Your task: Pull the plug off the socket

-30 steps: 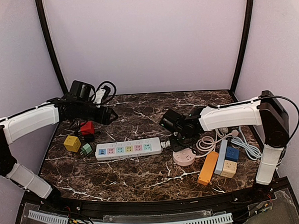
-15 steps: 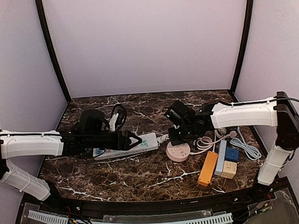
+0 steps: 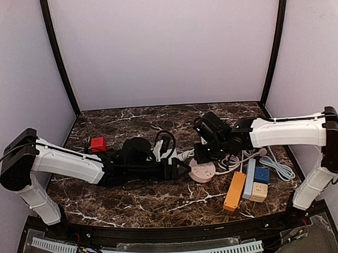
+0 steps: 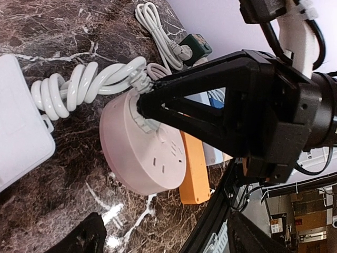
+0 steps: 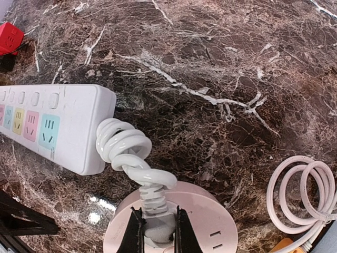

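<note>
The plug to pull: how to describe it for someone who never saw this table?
On the dark marble table, find the round pink socket right of centre. The plug stands in its top, held by the right gripper. Only its twisted white cord runs to the power strip.

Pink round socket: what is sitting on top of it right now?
A white plug with its coiled cord sits in the socket top, pinched by the right hand. Empty outlet holes show beside it. The plug's pins are hidden inside.
</note>
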